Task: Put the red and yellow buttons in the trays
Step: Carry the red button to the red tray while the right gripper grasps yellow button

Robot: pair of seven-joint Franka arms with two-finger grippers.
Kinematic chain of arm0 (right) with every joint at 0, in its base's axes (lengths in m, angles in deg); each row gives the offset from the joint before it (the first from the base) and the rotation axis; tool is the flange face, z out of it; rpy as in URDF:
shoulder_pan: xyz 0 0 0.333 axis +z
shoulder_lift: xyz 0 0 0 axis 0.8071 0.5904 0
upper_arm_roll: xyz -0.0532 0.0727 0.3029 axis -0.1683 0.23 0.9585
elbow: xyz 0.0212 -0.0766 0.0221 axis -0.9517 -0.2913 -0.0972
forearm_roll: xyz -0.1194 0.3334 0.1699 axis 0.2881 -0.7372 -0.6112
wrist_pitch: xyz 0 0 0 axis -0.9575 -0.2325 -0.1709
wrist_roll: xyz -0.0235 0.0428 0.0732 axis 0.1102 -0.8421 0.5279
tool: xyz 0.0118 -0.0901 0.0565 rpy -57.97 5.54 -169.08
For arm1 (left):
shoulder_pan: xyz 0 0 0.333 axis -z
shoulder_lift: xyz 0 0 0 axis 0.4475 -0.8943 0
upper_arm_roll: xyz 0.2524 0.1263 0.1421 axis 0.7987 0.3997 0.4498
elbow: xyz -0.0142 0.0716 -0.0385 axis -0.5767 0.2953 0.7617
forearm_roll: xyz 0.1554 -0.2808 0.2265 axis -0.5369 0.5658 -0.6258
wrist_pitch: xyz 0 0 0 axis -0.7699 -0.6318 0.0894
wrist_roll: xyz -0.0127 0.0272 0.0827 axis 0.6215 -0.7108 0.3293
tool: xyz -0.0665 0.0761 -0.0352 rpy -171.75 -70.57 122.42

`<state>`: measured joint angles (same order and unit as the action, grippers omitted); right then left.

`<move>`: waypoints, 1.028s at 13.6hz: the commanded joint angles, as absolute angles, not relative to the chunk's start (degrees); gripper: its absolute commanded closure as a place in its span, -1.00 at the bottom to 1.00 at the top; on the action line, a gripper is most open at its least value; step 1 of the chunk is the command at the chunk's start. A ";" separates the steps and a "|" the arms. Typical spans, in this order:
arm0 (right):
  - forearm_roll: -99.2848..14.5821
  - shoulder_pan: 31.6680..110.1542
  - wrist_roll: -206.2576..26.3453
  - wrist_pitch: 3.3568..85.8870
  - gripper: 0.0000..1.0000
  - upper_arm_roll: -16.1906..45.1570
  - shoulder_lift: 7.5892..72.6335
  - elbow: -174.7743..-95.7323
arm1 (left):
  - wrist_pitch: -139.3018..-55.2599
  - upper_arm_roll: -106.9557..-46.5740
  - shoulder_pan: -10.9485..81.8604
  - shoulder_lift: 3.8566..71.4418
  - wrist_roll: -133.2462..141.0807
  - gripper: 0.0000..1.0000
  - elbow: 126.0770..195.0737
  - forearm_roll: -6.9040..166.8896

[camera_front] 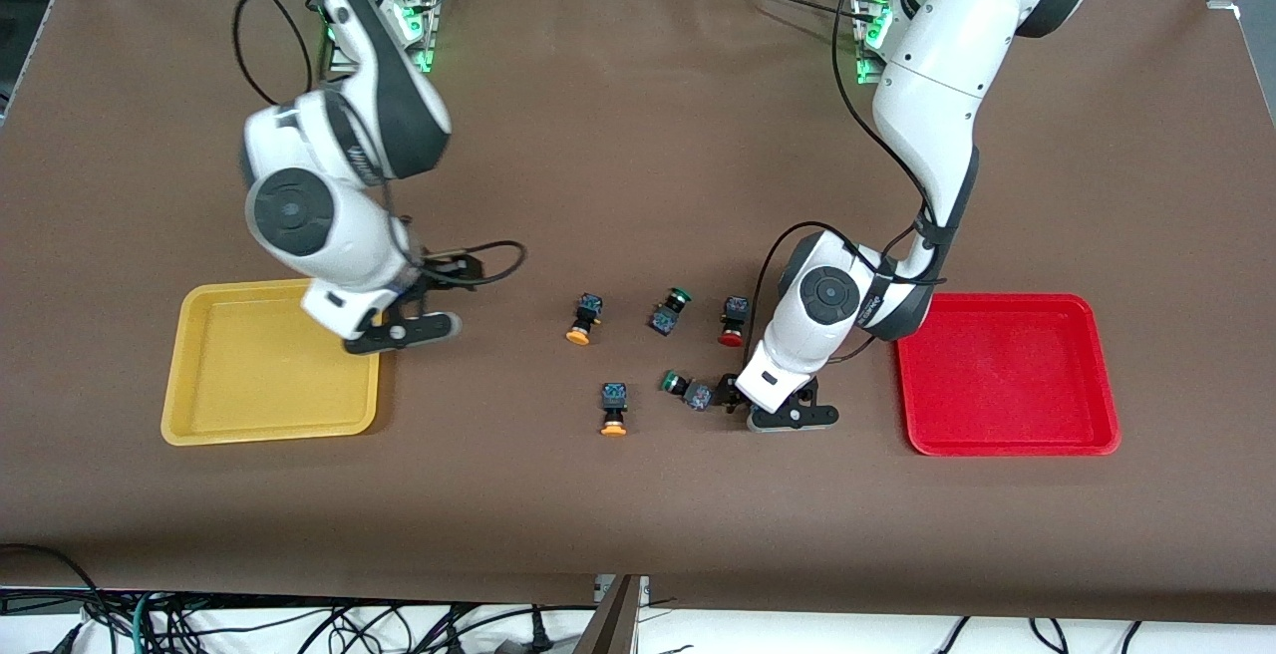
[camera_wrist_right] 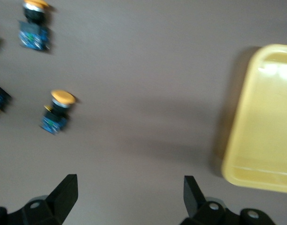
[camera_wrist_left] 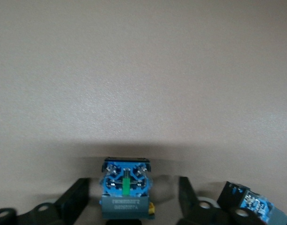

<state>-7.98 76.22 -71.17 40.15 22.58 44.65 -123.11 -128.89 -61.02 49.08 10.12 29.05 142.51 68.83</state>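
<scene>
My left gripper [camera_front: 743,397] is low at the table, open, its fingers [camera_wrist_left: 78,196] on either side of a button's blue-backed body [camera_wrist_left: 126,186] without touching it; its cap is hidden. A red button [camera_front: 733,322] lies a little farther from the camera. Two yellow buttons [camera_front: 583,318] [camera_front: 613,408] lie toward the right arm's end; they also show in the right wrist view [camera_wrist_right: 58,111] [camera_wrist_right: 34,24]. My right gripper [camera_front: 417,297] hangs open and empty [camera_wrist_right: 129,187] over the table beside the yellow tray [camera_front: 269,425]. The red tray [camera_front: 1007,440] holds nothing.
Two green-capped buttons lie among the others, one [camera_front: 670,310] between a yellow button and the red one, the other [camera_front: 686,388] right beside my left gripper; its body shows in the left wrist view [camera_wrist_left: 252,206]. Brown table cover all round.
</scene>
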 commanded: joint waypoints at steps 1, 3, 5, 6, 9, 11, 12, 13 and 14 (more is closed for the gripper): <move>-9.28 81.39 -61.68 49.72 -1.00 22.48 51.34 -121.40 | -129.09 -60.64 49.08 11.06 29.02 0.66 144.27 67.49; -9.46 83.51 -53.68 58.25 -1.00 22.57 55.83 -121.48 | -128.66 -60.64 48.82 12.11 29.02 0.78 144.45 67.49; -10.07 85.71 -47.86 61.44 -1.00 22.57 58.12 -121.66 | -123.76 -60.55 47.68 15.00 27.19 0.79 144.27 67.49; -10.51 86.67 -46.27 62.93 -1.00 22.57 59.26 -122.01 | -119.90 -60.46 46.63 16.85 23.87 0.79 144.01 67.49; -11.57 88.35 -42.75 66.45 -1.00 22.66 60.33 -125.69 | -107.51 -60.55 42.24 23.61 11.83 0.76 143.66 67.49; -11.83 88.97 -40.20 68.74 -0.96 22.66 60.33 -128.33 | -99.95 -60.46 39.26 27.13 5.06 0.66 143.66 67.49; -11.83 88.97 -40.19 69.27 -0.89 22.66 60.33 -128.95 | -97.13 -60.46 37.06 28.54 0.76 0.66 143.74 67.49; -11.83 88.97 -40.27 69.27 -0.82 22.66 60.33 -129.56 | -95.19 -60.55 34.43 29.60 -4.33 0.66 143.74 67.49; -11.83 88.97 -40.19 69.27 -0.65 22.66 60.24 -130.35 | -93.77 -60.55 31.79 30.04 -9.95 0.66 143.83 67.49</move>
<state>-10.87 88.69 -40.90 68.05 22.86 61.25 -127.91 -96.12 -59.70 36.40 27.83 -0.91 141.81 68.76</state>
